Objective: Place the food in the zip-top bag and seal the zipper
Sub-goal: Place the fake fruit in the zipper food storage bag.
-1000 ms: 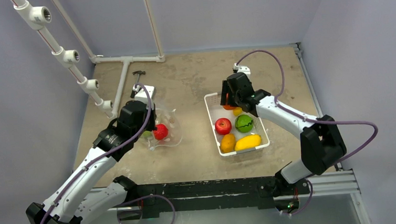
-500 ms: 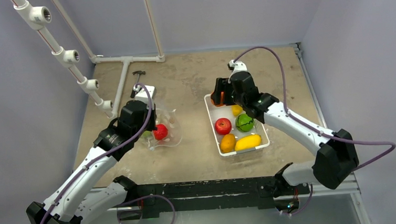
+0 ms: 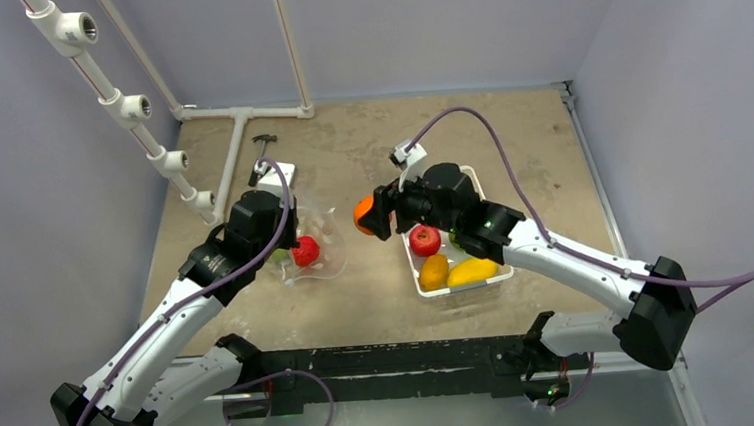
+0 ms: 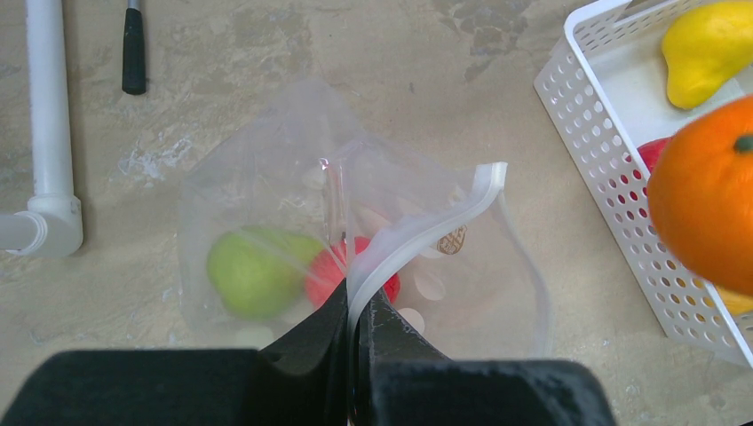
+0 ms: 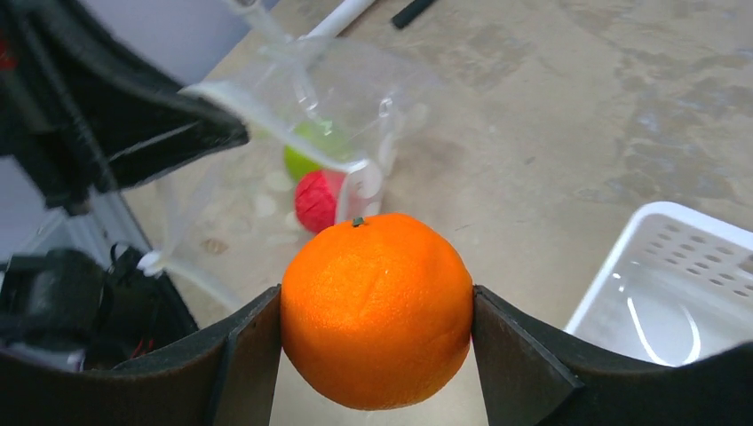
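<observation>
Top external: zip-top bag [image 3: 326,227] rests on mottled tan table [image 3: 368,143] between lavender walls [image 3: 420,29].

On the table [image 3: 368,143], the bag [image 4: 257,177] lies at the left with two fruits [image 4: 251,271] in it and the left gripper [image 4: 355,311] on its zipper [image 4: 426,232], the basket [image 4: 604,169] with more fruits [image 3: 425,240] stands at the right, the orange [image 5: 377,306] sits between them in the right gripper [image 5: 377,311], and pipes [image 3: 238,147] lie behind the bag.
</observation>
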Tool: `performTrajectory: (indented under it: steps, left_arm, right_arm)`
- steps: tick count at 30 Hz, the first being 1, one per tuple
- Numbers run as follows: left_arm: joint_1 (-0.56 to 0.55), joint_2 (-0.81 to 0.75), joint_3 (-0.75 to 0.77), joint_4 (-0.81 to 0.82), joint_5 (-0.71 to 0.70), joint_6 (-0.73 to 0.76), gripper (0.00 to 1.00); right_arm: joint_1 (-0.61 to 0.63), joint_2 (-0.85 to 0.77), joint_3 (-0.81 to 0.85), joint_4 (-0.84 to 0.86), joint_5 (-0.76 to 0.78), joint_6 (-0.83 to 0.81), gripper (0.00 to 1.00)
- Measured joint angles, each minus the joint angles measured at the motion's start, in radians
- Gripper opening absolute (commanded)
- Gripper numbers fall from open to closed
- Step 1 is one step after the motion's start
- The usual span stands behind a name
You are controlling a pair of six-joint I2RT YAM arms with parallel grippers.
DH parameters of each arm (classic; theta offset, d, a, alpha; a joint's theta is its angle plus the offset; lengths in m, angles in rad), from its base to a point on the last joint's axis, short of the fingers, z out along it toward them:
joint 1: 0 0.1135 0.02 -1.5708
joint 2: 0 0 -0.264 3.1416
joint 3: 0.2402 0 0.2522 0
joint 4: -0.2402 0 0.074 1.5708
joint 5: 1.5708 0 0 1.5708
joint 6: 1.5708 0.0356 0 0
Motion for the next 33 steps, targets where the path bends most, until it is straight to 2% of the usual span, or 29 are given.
performTrajectory:
  steps: [8, 21, 33]
  left_arm:
    - [0.000, 0.002, 0.000, 0.000, 0.000, 0.000, 0.00]
    - [0.000, 0.002, 0.000, 0.000, 0.005, 0.000, 0.00]
    - [0.000, -0.003, 0.000, 0.000, 0.009, 0.000, 0.00]
  right_arm:
    - [0.111, -0.008, -0.034, 0.084, -0.131, -0.080, 0.35]
    - [0.144, -0.080, -0.115, 0.277, -0.336, -0.249, 0.34]
    - [0.186, 0.030, -0.117, 0.335, -0.334, -0.311, 0.34]
